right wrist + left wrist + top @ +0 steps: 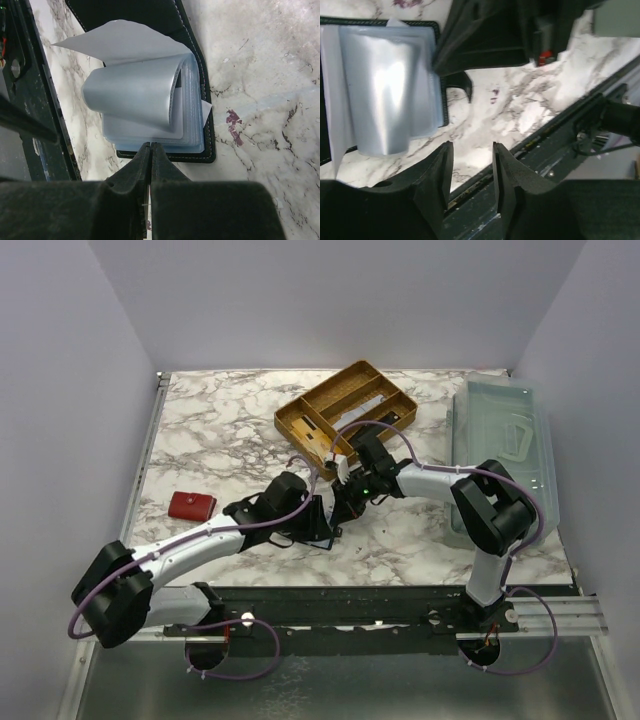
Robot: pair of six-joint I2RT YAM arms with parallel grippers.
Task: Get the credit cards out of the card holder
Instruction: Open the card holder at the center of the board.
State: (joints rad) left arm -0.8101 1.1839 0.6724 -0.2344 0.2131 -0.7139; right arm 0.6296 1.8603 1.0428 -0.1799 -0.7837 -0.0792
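The black card holder (pixel 199 153) lies open on the marble. A stack of pale grey-blue, shiny leaves (pixel 135 95) fills it, and the top leaf curls upward. I cannot tell credit cards from sleeves in that stack. My right gripper (pixel 150 146) is shut, its tips touching the stack's near edge with nothing between them. My left gripper (pixel 472 147) stands open and empty beside the holder (pixel 370 21), apart from the leaves (pixel 385 95). From above, both grippers (pixel 325 520) (pixel 350 502) meet mid-table and hide the holder.
A gold divided tray (pixel 300 425) sits behind the grippers, with a pale rectangle (pixel 372 403) in one compartment. A small red wallet (pixel 191 505) lies to the left. A clear plastic bin (pixel 500 445) stands along the right edge. The table's metal front rail (pixel 560 135) is close to the left gripper.
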